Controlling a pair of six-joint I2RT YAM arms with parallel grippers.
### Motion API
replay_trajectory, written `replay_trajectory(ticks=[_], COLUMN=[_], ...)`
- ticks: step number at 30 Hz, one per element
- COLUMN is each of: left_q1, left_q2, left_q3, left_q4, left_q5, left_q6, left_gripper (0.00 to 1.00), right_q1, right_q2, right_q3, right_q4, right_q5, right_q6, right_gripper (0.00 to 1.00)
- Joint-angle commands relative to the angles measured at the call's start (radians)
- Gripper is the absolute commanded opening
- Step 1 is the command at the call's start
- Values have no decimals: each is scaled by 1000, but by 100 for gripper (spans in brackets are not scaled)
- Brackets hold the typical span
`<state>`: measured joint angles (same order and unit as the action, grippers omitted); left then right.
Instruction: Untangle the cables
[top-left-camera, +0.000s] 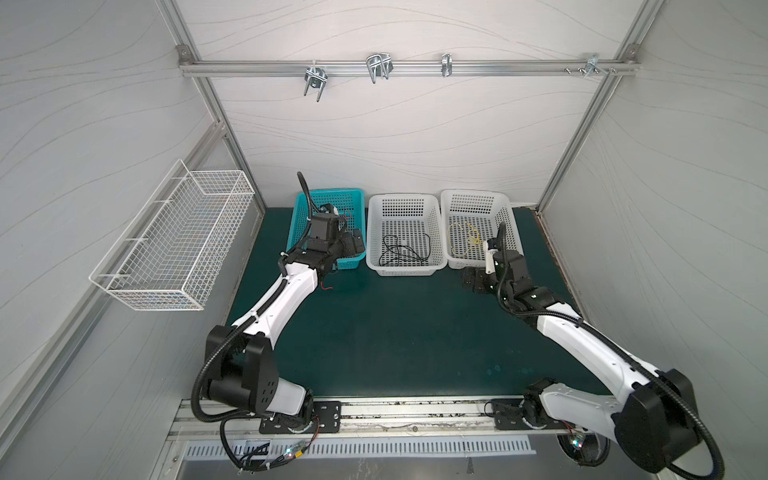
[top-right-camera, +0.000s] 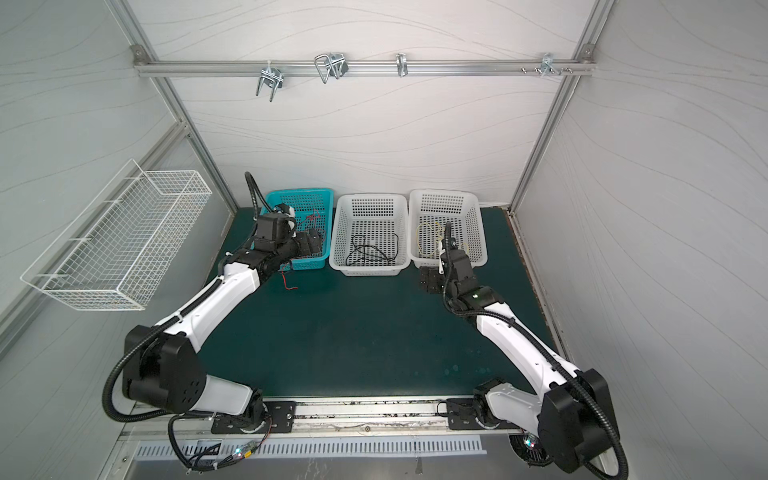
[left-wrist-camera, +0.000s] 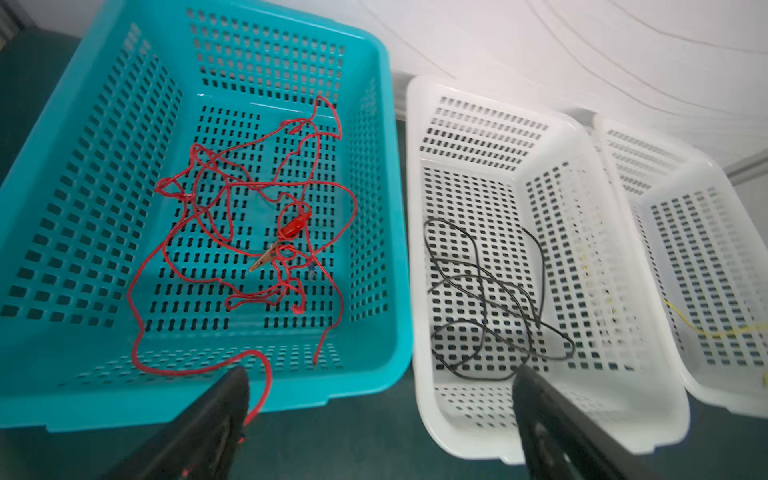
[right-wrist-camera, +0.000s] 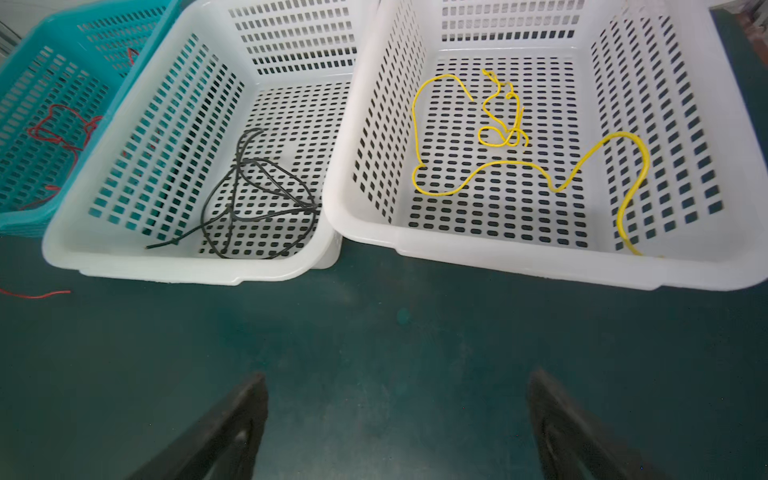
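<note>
The cables lie one to a basket. The red cable (left-wrist-camera: 295, 226), with its alligator clip, is bunched in the teal basket (left-wrist-camera: 332, 392). One end trails over the front rim, past my left finger, onto the mat (top-left-camera: 326, 286). The black cable (right-wrist-camera: 230, 208) rests in the middle white basket (right-wrist-camera: 187, 270). The yellow cable (right-wrist-camera: 498, 139) lies in the right white basket (right-wrist-camera: 540, 270). My left gripper (left-wrist-camera: 380, 374) hovers open over the teal basket's front edge, holding nothing. My right gripper (right-wrist-camera: 397, 376) is open above bare mat in front of the right basket.
The three baskets stand in a row against the back wall in both top views. A white wire basket (top-left-camera: 174, 237) hangs on the left wall. Metal hooks (top-left-camera: 378, 66) sit on the rail above. Dark green mat (top-left-camera: 395, 332) stretches between both arms.
</note>
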<state>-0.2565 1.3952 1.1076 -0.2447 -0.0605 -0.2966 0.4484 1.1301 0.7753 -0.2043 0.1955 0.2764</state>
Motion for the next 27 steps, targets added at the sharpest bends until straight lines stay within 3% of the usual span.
replay_trajectory(ticks=[1, 7, 12, 18, 27], left_q1=[-34, -43, -43, -42, -38], left_q2=[-98, -320, -400, -414, -293], left_q3=[-61, -271, -383, -498, -563], left_q4=[66, 119, 94, 188, 382], left_q5=[-90, -234, -338, -392, -380], left_q6=[63, 51, 63, 117, 233], left_gripper=[100, 100, 100, 100, 99], right_q1=[-11, -33, -65, -118, -247], right_q2=[-26, -42, -54, 9, 227], right_q3=[-22, -100, -257, -298, -378], right_q4=[-11, 100, 360, 485, 853], right_q5=[46, 114, 131, 149, 1], right_q6=[-49, -152, -260, -306, -325], right_gripper=[99, 99, 99, 99, 99])
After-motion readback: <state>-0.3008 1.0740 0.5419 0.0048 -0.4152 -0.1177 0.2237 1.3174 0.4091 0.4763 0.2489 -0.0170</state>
